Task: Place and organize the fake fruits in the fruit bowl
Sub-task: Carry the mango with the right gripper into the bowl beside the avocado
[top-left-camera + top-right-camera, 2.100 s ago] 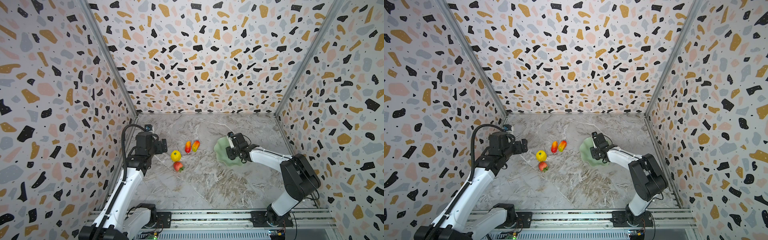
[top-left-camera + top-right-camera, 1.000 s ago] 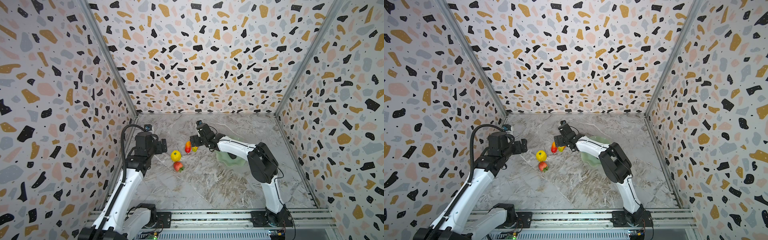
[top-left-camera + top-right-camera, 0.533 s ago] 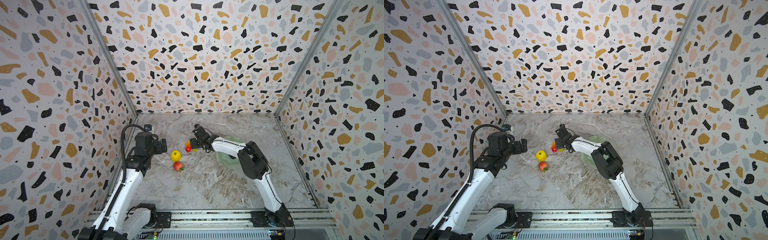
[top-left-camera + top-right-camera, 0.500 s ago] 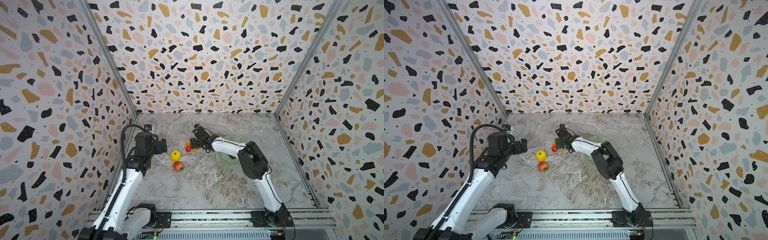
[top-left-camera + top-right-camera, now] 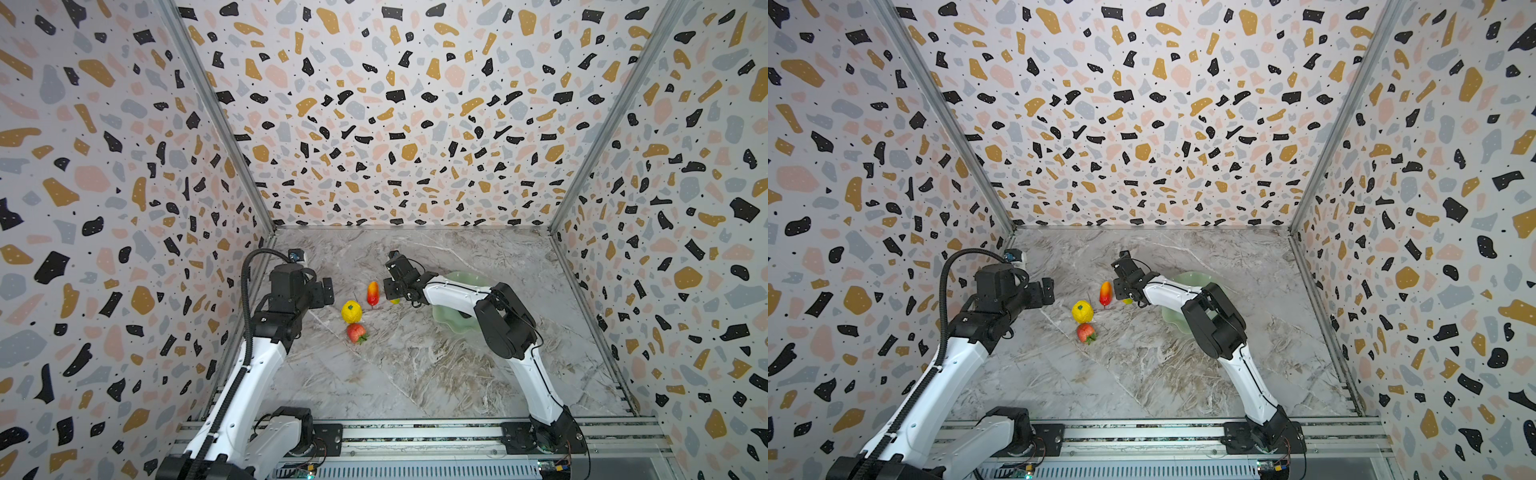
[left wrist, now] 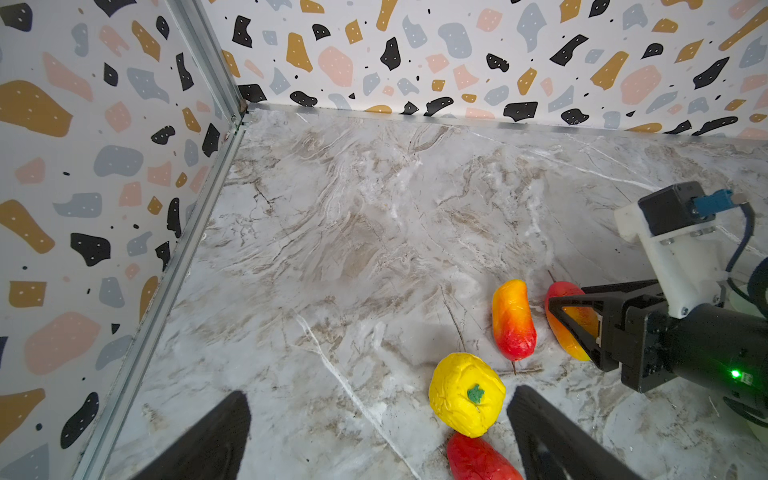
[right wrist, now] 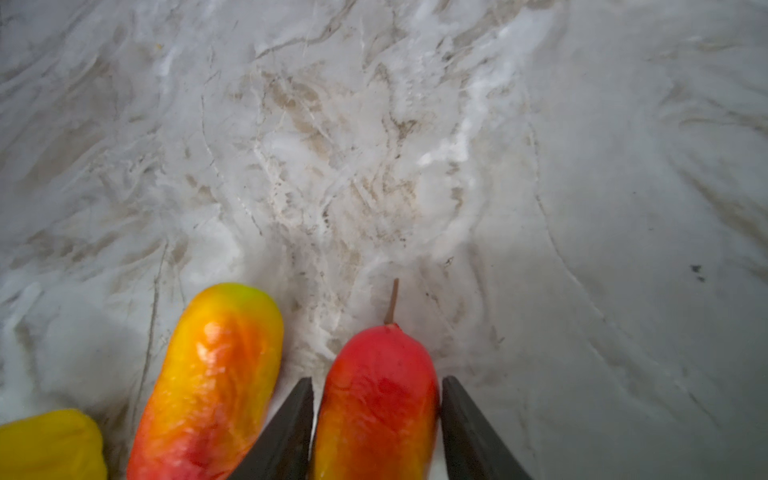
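Marble counter (image 5: 415, 374) carries everything. The mint-green bowl (image 5: 452, 326) sits toward its right. My right fingers (image 5: 391, 294) press both sides of one red-yellow fruit (image 7: 376, 399), closed on it just left of the bowl. My left fingers (image 5: 326, 293) gape wide, empty, near the yellow fruit (image 5: 351, 311); the second red-yellow fruit (image 5: 372, 293) and strawberry (image 5: 356, 333) lie loose on the counter.
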{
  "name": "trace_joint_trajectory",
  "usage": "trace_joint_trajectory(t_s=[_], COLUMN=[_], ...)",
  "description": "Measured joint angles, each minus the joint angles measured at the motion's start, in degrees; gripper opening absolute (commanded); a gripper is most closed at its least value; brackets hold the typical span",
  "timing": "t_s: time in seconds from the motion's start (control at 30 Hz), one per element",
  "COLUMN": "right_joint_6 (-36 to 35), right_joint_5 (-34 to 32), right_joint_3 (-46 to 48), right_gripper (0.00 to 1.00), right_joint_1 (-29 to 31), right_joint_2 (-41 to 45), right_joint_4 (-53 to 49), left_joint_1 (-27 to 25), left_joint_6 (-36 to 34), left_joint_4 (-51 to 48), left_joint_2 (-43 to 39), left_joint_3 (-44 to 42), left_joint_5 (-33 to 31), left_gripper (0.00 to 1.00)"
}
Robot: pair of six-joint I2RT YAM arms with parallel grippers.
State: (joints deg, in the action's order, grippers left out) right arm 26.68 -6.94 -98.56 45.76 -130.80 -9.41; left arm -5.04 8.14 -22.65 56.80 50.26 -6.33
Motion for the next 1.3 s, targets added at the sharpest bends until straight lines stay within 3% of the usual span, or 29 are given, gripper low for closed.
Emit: trace_joint_trajectory(t_s=[0.23, 0.3, 0.47, 0.83, 1.1, 1.3], right_joint_6=[-0.8, -1.6, -4.8, -10.4, -10.4, -10.1], right_joint_5=[1.1, 1.2, 0.6, -2.2, -3.8, -3.6], right_joint_3=[1.0, 1.5, 6.4, 25.6, 39.9, 42.2], right_gripper=[0.21, 0.18, 0.17, 0.15, 0.15, 0.18], right_joint_1=[0.0, 0.0, -0.1, -7.4, -9.6, -9.6], right_joint_2=[0.2, 0.8, 8.5, 39.9, 43.2, 41.0], right_joint_4=[-0.4, -0.5, -1.5, 0.5, -0.6, 0.3], left_joint_1=[0.0, 0.0, 0.0, 0.0, 0.0, 0.0], left_joint_6=[0.0, 0.0, 0.0, 0.0, 0.0, 0.0], left_joint_4=[0.0, 0.0, 0.0, 0.0, 0.0, 0.0], left_joint_2=[0.0, 0.0, 0.0, 0.0, 0.4, 0.8], left_joint_3=[0.0, 0.0, 0.0, 0.0, 0.0, 0.0], left_joint_5=[0.0, 0.0, 0.0, 0.1, 0.5, 1.2], left_gripper=[1.00, 1.00, 1.00, 1.00, 1.00, 1.00])
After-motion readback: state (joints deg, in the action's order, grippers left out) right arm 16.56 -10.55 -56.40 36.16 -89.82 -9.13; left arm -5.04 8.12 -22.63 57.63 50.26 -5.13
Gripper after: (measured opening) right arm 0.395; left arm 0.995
